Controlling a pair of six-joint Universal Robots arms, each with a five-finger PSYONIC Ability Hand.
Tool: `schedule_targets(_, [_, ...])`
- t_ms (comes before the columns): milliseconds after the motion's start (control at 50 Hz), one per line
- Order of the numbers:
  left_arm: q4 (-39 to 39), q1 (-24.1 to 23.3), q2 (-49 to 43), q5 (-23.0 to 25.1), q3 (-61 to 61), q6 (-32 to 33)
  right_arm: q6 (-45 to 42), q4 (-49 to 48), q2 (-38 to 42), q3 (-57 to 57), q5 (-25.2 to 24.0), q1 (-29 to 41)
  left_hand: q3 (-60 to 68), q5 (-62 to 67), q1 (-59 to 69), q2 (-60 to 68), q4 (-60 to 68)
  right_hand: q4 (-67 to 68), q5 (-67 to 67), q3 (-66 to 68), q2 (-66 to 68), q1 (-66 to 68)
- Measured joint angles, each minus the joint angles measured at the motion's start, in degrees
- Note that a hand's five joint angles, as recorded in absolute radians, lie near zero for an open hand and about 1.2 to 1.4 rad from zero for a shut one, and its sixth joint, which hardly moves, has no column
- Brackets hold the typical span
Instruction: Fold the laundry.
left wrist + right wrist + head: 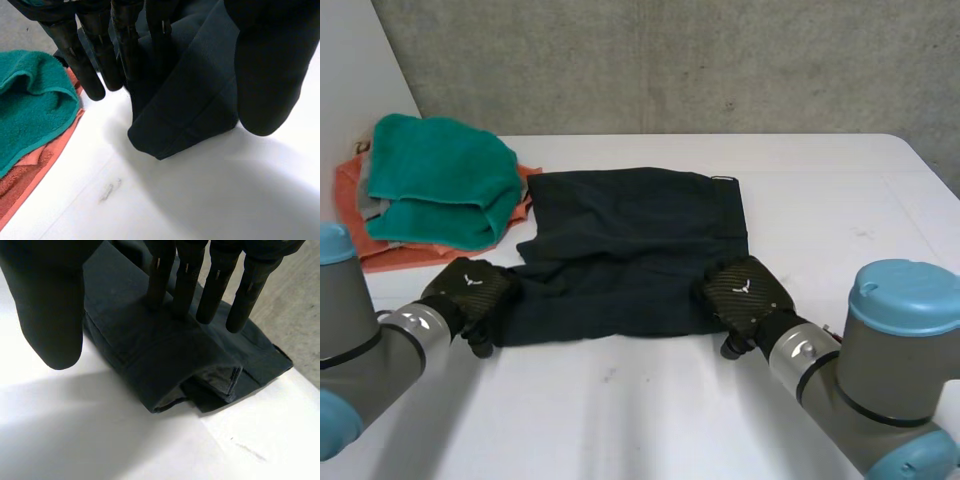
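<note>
Head view shows the dark garment [630,250] lying flat mid-bench, with the left hand [470,288] at its near left corner and the right hand [745,292] at its near right corner. A teal towel [440,180] sits on an orange cloth [360,200] at the bench's [820,200] far left, just beside the garment.

The garment looks soft, light and limp. It should drape and sag when raised rather than keep its shape, and its layers may slip on one another. The two near corners, where seams and hem give extra thickness, look like the surest places to take hold.

The left wrist view adds what the head view hides: straight fingers [90,75] come down at the corner, some on the cloth, with the thumb [270,75] spread apart, so the hand is released, not clamped. In the right wrist view the fingers [187,285] rest straight on top of the doubled edge while the thumb [50,315] hangs beside it, also released. Here the hem gapes, showing several layers.
</note>
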Motion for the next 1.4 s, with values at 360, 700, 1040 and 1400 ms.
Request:
schedule_targets(360, [3.5, -0.9, -9.4, -3.8, 6.6, 4.1, -4.7, -13.3, 8.1, -2.2, 3.6, 1.8, 20.0, 21.0, 20.7, 21.0, 20.8, 32.0, 32.8, 31.7, 32.3, 29.7])
schedule_targets(700, [-7.5, -4.8, 20.6, -5.5, 14.6, -4.2, -2.5, 2.8, -11.5, -12.1, 5.6, -3.4, 40.6, 40.5, 37.6, 40.7, 41.9, 37.7, 37.3, 37.2, 34.9, 33.0])
schedule_targets(1040, [-31.1, -7.9, 21.9, -5.0, 41.0, -13.5, 4.8, 34.1, -13.4, -42.2, -2.6, -12.5, 40.9, 40.5, 37.7, 40.9, 41.9, 37.7, 37.3, 37.2, 34.9, 34.3])
schedule_targets(1400, [-21.6, -9.8, -12.6, -7.6, 77.2, -15.3, 5.1, 13.1, 8.2, -58.0, 8.0, -8.8, 40.9, 40.5, 37.9, 40.9, 42.1, 37.7, 37.3, 37.4, 35.5, 34.3])
